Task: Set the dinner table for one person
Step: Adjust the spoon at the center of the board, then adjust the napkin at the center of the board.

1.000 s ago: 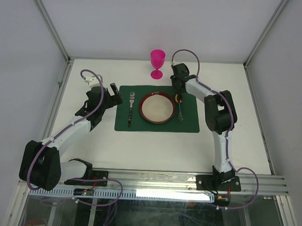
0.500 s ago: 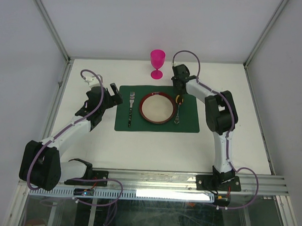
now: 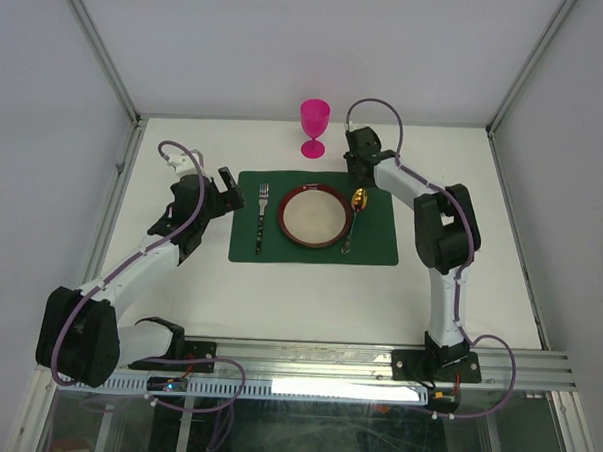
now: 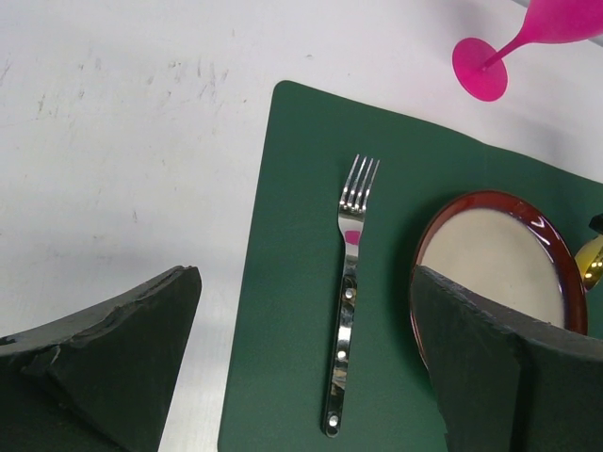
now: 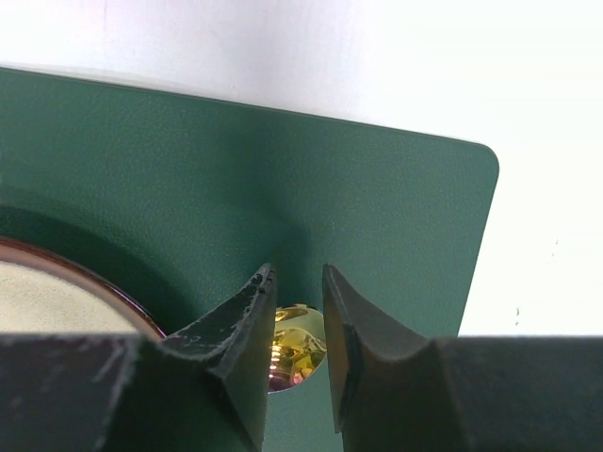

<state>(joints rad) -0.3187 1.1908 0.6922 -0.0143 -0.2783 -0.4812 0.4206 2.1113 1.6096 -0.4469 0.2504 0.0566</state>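
A: Where was the dinner table (image 3: 279, 285) in the top view?
B: Filled mid-frame. White, alu rails round it, arm bases along the bottom edge. A dark green placemat (image 3: 381, 240) lay at ctr, a bit above the middle.
A: And on the mat?
B: Red-rimmed plate (image 3: 315, 216) in the middle. Fork (image 3: 261, 217) lay flat just left of it in frame, tines toward the top, clear of the rim. Pink goblet (image 3: 314, 121) stood upright off the mat, near the table's top edge, above the plate.
A: Spoon?
B: Spoon (image 3: 348, 231) was right of the plate, gold bowl toward the top, handle slanting down-left. It was close to the rim, but I couldn't tell if it touched.
A: Right gripper (image 5: 298, 278)?
B: Its jaws were nearly together w/ the gold bowl pinched btw them in the wrist view, so it looked clenched on the spoon. Prob held at the bowl end so the handle could swing parallel to the fork. It wasn't square yet.
A: Left gripper (image 3: 230, 187)?
B: Spread wide, nothing in it, parked at the mat's left edge beside the fork. My guess is it was keeping out of the other arm's way.
A: How far along?
B: Nearly done, imo. The spoon needed straightening & letting go. The risk was the handle nudging the plate.
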